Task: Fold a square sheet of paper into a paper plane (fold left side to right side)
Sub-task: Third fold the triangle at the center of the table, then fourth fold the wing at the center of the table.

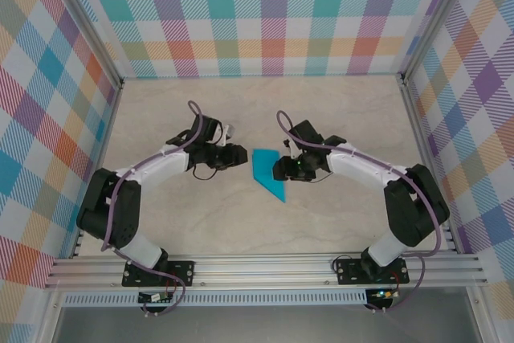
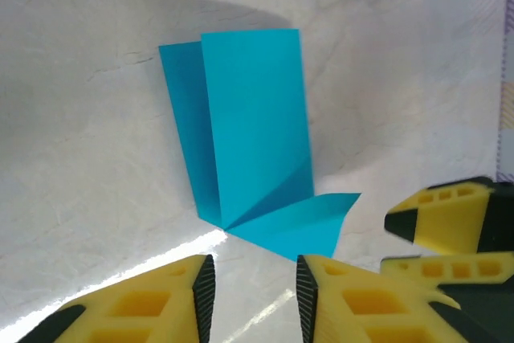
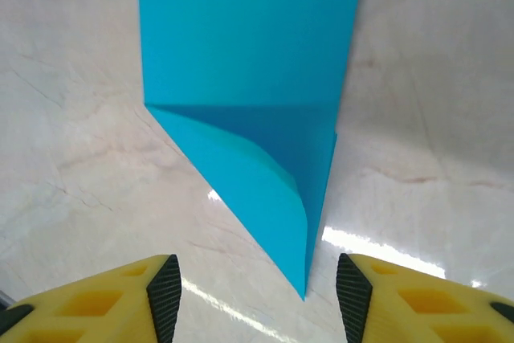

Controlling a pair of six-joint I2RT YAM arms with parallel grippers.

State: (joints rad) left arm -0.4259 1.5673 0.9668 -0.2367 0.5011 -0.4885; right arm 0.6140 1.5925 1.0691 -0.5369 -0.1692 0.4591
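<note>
One creased teal paper plane [image 1: 267, 171], sharp-tipped; marbled table [image 1: 241, 222].

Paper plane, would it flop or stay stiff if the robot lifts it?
Probably floppy: the paper plane is thin, and one flap curls up. Likely very light, so a nudge may slide it across the smooth table.

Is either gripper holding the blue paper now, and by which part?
Nothing is held. The folded paper lies on the table between the left gripper and the right gripper, both open and not touching it.
</note>
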